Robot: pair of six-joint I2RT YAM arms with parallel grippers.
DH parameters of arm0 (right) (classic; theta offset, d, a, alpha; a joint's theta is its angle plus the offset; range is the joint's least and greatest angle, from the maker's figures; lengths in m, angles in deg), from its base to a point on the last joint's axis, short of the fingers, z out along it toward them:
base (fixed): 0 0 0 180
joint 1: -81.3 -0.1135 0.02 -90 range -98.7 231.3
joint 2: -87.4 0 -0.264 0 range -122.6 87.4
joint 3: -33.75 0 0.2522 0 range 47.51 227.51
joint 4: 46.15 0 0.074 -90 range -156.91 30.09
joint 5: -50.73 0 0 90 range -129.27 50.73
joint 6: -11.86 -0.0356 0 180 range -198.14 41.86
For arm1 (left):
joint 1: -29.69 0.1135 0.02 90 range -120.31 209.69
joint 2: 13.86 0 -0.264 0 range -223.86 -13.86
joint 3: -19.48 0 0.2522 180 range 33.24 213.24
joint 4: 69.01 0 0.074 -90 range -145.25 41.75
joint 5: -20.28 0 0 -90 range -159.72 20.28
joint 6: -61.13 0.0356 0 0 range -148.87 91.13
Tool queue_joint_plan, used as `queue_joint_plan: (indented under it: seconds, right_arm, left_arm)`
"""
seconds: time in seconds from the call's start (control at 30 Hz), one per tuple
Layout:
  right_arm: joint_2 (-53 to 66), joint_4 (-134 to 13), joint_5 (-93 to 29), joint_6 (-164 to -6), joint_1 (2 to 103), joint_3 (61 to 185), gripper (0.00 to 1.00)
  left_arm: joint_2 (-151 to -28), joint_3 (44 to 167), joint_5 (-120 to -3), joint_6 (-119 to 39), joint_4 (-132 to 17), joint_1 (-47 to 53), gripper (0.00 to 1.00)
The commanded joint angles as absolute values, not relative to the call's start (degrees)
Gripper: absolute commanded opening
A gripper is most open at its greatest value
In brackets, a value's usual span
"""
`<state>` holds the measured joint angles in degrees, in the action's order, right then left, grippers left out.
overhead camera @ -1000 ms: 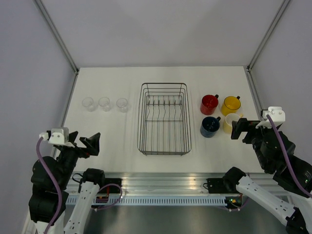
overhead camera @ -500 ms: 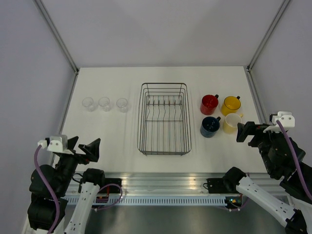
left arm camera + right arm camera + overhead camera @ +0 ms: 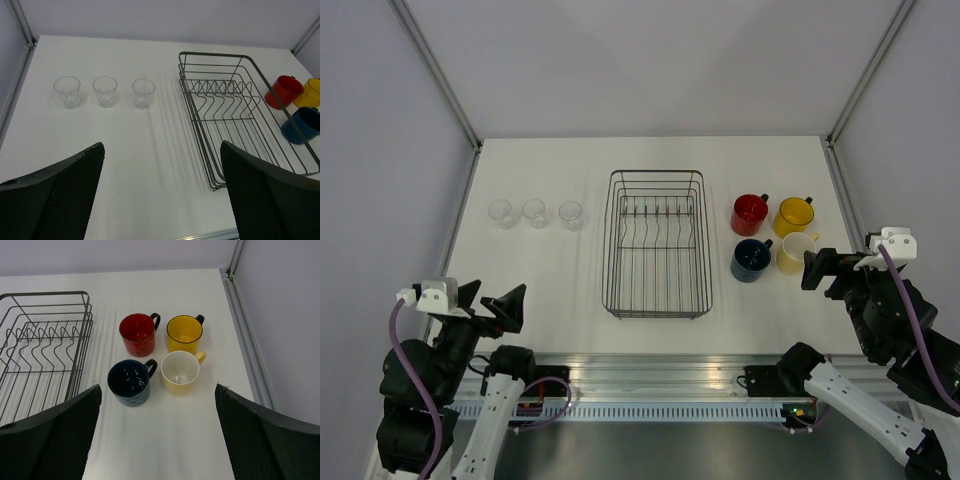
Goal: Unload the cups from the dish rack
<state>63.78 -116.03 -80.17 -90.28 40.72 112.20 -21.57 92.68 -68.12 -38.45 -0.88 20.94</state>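
The dish rack in the middle of the surface looks empty, the four mugs stand near the right edge, the three glasses near the left edge, and the left fingers and right fingers are wide apart and hold nothing, so the job looks done.

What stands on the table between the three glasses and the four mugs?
The empty dish rack stands there, apart from both the glasses and the mugs. The top view shows this best.

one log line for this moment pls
rack: empty | mugs: four right of rack | glasses: three left of rack | left gripper: open, empty | right gripper: open, empty
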Motion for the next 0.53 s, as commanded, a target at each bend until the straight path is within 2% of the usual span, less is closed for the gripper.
queue_joint_plan:
  seconds: [0.0, 0.5]
  right_arm:
    - [64.2, -114.2, -80.5, -89.0, 40.9, 111.5, 0.98]
    - [63.1, -114.0, -79.3, -88.9, 41.0, 111.3, 0.98]
  left_arm:
    - [-21.4, 92.5, -67.8, -40.1, -0.7, 20.9, 1.0]
    - [-21.9, 92.6, -67.8, -40.1, -0.7, 20.9, 1.0]
